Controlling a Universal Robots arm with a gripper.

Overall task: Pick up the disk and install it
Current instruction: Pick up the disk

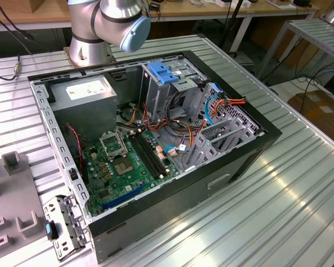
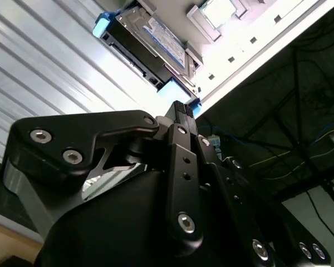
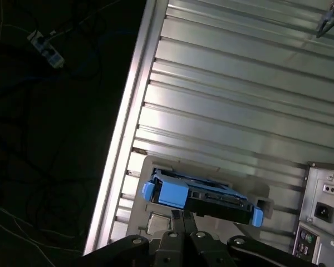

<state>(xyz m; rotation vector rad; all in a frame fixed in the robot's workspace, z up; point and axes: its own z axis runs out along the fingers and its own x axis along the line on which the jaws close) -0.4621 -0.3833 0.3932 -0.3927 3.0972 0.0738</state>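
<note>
Disk [image 3: 211, 196] in a grey holder [image 3: 151, 167] on the ribbed table [image 3: 239, 83], just beyond the closed, empty jaws

Bright, even light in the exterior view: white glare streaks along the ribbed worktop [image 1: 300, 183], and the inside of the computer case [image 1: 172, 222] sits in soft shadow. In the second wrist view the worktop blows out nearly white beside the disk [image 2: 150, 41], while my gripper [image 2: 181, 108] looms close and dark. The first wrist view goes half black past the worktop's edge.

Disk [image 3: 211, 196] on holder [image 3: 178, 166] at table [image 3: 239, 83] edge
</note>
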